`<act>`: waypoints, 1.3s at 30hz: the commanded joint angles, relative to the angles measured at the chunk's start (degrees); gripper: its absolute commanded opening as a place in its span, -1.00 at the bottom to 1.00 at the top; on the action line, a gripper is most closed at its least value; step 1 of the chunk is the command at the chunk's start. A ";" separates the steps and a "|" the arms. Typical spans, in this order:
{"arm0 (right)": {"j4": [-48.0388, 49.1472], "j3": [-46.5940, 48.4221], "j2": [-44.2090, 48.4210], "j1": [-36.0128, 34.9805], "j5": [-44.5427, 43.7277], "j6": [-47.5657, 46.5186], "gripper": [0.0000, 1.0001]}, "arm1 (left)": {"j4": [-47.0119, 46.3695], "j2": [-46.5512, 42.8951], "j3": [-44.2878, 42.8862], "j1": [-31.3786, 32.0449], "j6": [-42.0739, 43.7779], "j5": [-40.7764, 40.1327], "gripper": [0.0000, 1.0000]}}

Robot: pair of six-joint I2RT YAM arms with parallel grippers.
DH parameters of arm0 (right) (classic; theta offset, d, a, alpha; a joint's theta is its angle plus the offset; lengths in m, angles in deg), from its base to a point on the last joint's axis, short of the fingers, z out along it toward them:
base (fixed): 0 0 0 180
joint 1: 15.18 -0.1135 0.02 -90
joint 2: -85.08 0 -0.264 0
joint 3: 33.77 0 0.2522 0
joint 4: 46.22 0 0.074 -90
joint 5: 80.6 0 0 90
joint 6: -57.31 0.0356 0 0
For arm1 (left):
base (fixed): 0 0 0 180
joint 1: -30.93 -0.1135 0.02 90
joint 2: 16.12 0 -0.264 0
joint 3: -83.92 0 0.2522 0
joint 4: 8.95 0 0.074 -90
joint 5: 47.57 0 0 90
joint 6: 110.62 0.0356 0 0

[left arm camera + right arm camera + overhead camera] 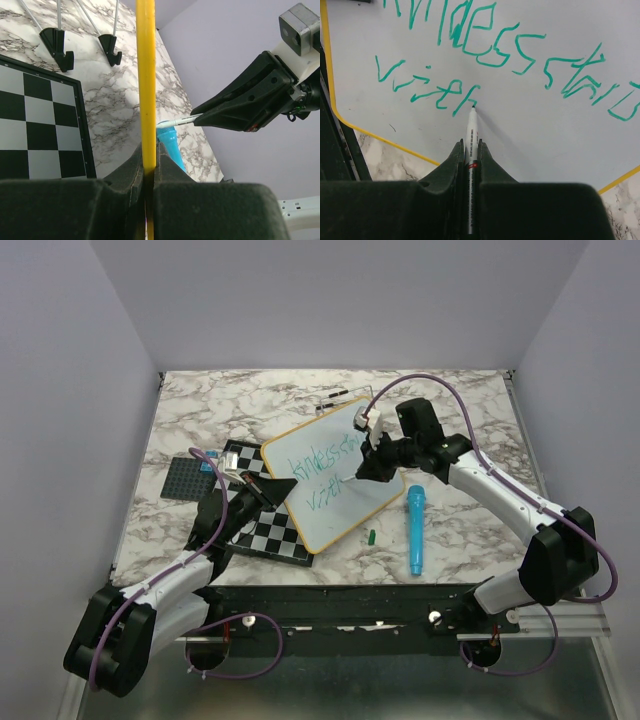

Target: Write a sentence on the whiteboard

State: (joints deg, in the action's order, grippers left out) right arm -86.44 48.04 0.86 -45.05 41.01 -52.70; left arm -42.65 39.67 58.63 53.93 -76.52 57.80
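Observation:
The whiteboard point(330, 475), white with a yellow frame, lies tilted across the table middle. My left gripper point(262, 486) is shut on its left yellow edge point(146, 75). Green lettering point(490, 45) reads "kindess sta.." on the upper line and "vith" point(427, 90) below. My right gripper point(365, 468) is shut on a thin white marker point(471, 130). Its tip touches the board at the end of the "h". The marker and right gripper also show in the left wrist view point(250, 100).
A black-and-white checkered board point(262, 530) lies under the whiteboard's left side. A blue cylindrical object point(414, 528) and a small green cap point(370, 536) lie right of the board. A dark grey baseplate point(185, 476) is at left. Black clips point(335, 396) lie at back.

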 commanded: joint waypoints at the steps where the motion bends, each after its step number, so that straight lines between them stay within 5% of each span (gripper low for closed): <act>1: -3.16 -0.73 0.11 0.34 2.48 -2.22 -0.99 | -8.70 -1.91 -0.69 0.46 -0.26 1.67 -1.00; 20: -5.62 0.33 0.82 1.04 -1.03 -3.11 -0.99 | -8.44 -2.44 -0.34 0.46 -0.18 1.67 -1.00; 39: -0.79 2.70 -0.50 1.39 5.56 0.32 -0.99 | -8.00 -2.26 -1.04 0.46 0.09 2.02 -1.00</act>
State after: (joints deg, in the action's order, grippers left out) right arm -89.32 48.45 0.88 -43.67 45.17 -53.92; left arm -42.46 39.01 58.72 53.93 -75.96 58.11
